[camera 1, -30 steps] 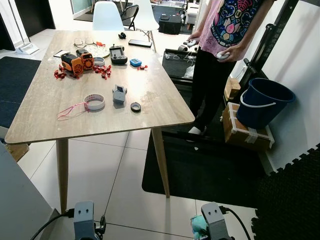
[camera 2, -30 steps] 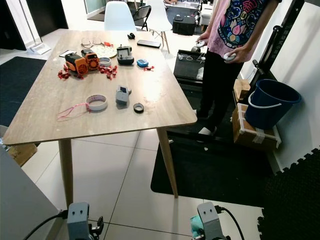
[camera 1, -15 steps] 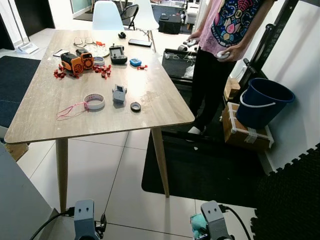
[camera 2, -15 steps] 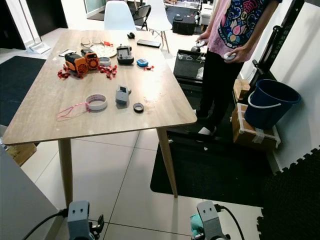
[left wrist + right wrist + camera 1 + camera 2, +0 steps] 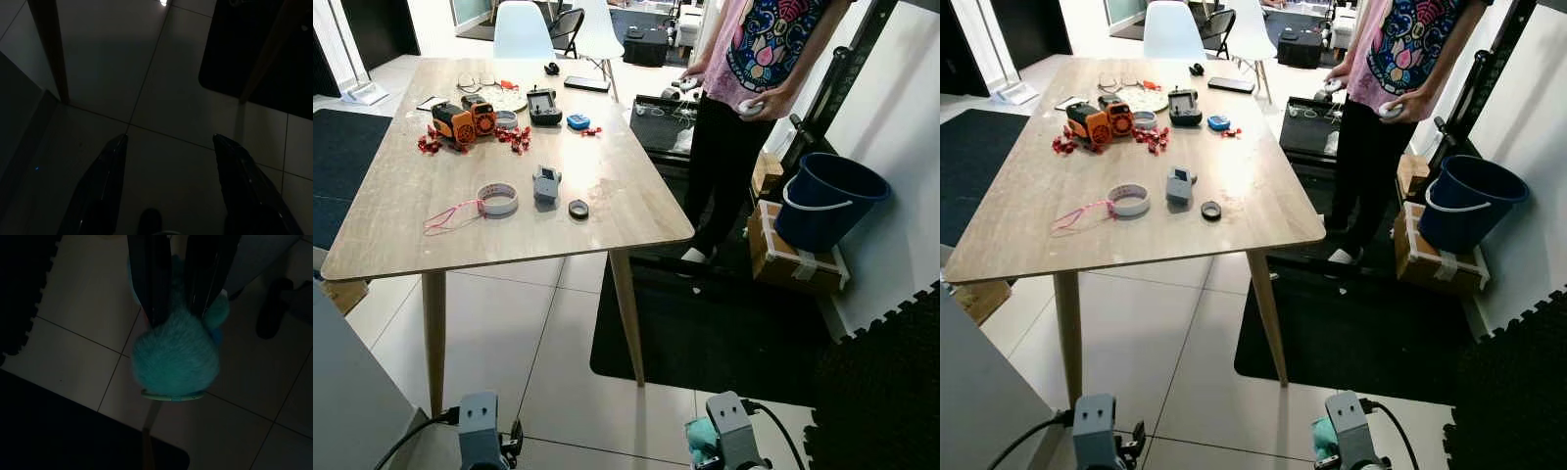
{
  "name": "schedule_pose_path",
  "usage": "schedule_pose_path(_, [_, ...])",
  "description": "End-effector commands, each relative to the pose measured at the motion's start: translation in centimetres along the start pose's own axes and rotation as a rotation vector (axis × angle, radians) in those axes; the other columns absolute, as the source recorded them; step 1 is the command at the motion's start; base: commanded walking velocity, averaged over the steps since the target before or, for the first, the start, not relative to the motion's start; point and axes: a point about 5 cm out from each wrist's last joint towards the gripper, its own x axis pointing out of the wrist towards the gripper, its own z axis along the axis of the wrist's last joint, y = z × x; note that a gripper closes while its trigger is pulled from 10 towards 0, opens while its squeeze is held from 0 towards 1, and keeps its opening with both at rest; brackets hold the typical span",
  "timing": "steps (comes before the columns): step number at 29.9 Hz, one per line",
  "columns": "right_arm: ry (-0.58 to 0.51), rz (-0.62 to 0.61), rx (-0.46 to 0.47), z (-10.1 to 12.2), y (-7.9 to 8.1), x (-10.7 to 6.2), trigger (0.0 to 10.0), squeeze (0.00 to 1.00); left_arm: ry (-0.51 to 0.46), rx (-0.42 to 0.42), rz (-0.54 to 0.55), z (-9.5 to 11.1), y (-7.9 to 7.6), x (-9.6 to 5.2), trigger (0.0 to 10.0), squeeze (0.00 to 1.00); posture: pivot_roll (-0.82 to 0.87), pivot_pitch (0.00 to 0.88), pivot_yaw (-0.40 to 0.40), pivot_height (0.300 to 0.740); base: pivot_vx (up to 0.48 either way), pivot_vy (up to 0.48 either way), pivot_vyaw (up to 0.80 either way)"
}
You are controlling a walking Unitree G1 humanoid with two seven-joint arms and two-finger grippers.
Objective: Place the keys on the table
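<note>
A fluffy teal keychain point(image 5: 176, 357) is clamped between the black fingers of my right gripper point(image 5: 178, 308), which hangs low over the tiled floor. The same teal fluff point(image 5: 698, 438) peeks out beside my right wrist at the bottom of the left eye view. The keys themselves are too dark to make out. The wooden table point(image 5: 421, 186) stands ahead and to the left, its near edge well above both arms. My left gripper point(image 5: 169, 139) hangs idle and open over the floor tiles, near a table leg.
On the table lie a tape roll point(image 5: 498, 199), a small grey device point(image 5: 546, 183), an orange tool point(image 5: 460, 119) and other clutter. A person point(image 5: 744, 88) stands at the table's right side. A blue bucket point(image 5: 827, 201) sits on a cardboard box point(image 5: 793, 259). A black mat point(image 5: 705, 333) covers the floor.
</note>
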Motion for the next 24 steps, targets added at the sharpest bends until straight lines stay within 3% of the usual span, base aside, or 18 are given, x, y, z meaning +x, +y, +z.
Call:
schedule_pose_path(1, [0.025,-0.005,0.004,-0.60,-0.12,-0.17,10.0,0.00,0.014,-0.024,0.002,-0.54,-0.19,-0.27,10.0,0.00,0.05,0.055,-0.081,0.740,0.000,0.000,0.00])
schedule_pose_path(7, [0.025,-0.004,0.002,-0.60,-0.17,-0.19,10.0,0.00,0.015,-0.030,0.001,-0.62,-0.23,-0.32,10.0,0.00,0.05,0.058,-0.084,0.740,0.000,0.000,0.00])
schedule_pose_path(24, [0.026,-0.006,0.000,-0.54,-0.34,-0.19,10.0,0.00,0.018,-0.039,-0.002,-0.68,-0.36,-0.32,10.0,0.00,0.05,0.060,-0.086,0.740,0.262,0.000,0.00])
